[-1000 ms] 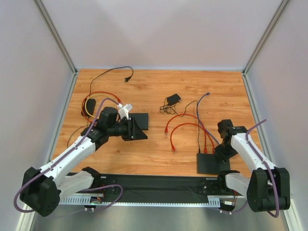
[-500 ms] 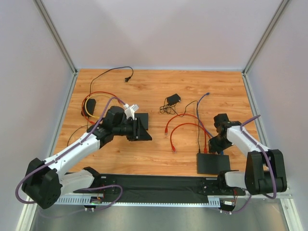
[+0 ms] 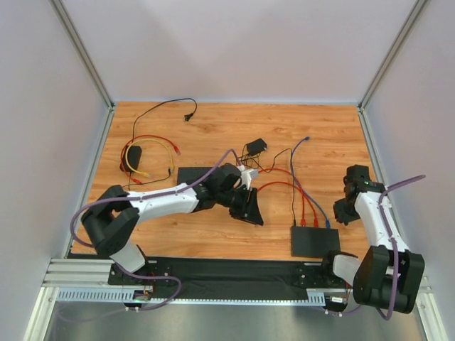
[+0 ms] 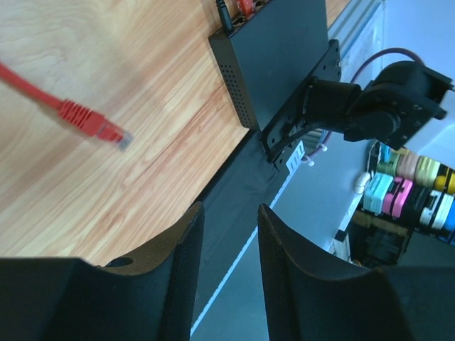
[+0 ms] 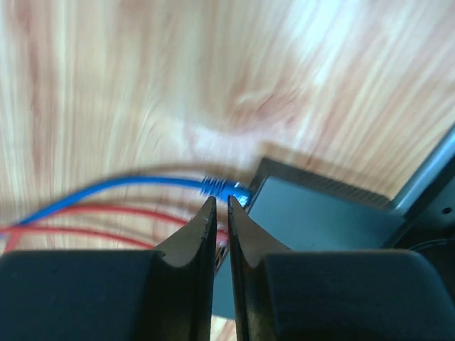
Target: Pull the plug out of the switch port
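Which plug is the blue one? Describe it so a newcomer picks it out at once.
Find the black switch at the near edge of the table, on the right. Four cables enter its far side in a row. The blue plug is the one at the right end; its neighbours are two red plugs and a black one.

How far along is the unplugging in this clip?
Done: nothing visibly; the blue cable plug and two red cables sit in the flat black network switch. In hand: the right gripper, almost shut and empty, lines up on that plug; the left gripper hangs open by a loose red plug. Left: grip and pull.
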Controlling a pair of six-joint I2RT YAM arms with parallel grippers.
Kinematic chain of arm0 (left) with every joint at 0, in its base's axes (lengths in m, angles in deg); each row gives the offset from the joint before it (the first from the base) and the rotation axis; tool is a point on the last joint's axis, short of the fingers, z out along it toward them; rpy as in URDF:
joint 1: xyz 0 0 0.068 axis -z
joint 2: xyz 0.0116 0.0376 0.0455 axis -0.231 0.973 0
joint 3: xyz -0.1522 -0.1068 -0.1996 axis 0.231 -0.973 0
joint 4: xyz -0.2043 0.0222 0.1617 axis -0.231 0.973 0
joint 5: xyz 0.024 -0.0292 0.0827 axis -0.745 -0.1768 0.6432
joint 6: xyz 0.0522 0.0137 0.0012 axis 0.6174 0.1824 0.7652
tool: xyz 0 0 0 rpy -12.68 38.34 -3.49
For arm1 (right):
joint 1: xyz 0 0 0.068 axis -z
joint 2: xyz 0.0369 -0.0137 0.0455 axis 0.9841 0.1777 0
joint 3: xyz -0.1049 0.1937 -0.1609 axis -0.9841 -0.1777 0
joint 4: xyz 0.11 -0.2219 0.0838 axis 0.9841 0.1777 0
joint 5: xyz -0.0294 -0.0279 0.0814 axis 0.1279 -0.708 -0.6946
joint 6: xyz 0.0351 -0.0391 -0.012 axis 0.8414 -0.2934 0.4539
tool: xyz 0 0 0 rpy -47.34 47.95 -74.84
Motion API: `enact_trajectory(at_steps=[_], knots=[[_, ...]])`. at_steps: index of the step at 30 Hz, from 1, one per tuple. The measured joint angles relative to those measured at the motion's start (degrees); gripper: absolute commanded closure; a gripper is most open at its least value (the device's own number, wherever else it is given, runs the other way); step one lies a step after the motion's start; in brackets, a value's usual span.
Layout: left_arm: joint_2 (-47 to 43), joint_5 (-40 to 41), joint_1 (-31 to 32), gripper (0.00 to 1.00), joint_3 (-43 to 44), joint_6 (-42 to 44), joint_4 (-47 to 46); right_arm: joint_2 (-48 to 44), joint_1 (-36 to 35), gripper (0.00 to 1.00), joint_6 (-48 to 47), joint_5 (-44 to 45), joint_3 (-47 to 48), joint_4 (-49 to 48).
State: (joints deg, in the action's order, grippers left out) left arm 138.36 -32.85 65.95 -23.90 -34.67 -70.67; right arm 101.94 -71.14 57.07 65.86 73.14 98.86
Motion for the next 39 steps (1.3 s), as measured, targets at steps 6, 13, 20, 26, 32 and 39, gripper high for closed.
enact_trajectory(at_steps=[6,13,20,26,32,39], knots=[[11.0,2.1,5.9,0.63,7.0,-0.7,-0.4,-1.8,13.2,0.85,-3.2,-0.5,-2.9,-0.6],[21.7,5.7,10.8,0.69,15.6,-1.0,1.3,-2.2,18.6,0.89,-4.2,-2.5,-8.7,-2.1],[27.7,8.5,12.7,0.70,20.5,-1.4,3.6,-5.1,18.6,0.89,-4.6,-5.3,-13.6,-4.1],[31.9,8.5,13.4,0.71,25.6,-1.6,4.3,-6.9,18.6,0.89,-5.2,-6.4,-14.4,-4.7],[33.9,6.9,13.2,0.71,28.6,-1.7,6.8,-5.4,18.3,0.90,-6.0,-7.5,-14.3,-7.6],[36.4,6.1,13.1,0.71,33.3,-1.3,11.0,-0.8,15.4,0.92,-5.7,-10.0,-12.5,-14.7]])
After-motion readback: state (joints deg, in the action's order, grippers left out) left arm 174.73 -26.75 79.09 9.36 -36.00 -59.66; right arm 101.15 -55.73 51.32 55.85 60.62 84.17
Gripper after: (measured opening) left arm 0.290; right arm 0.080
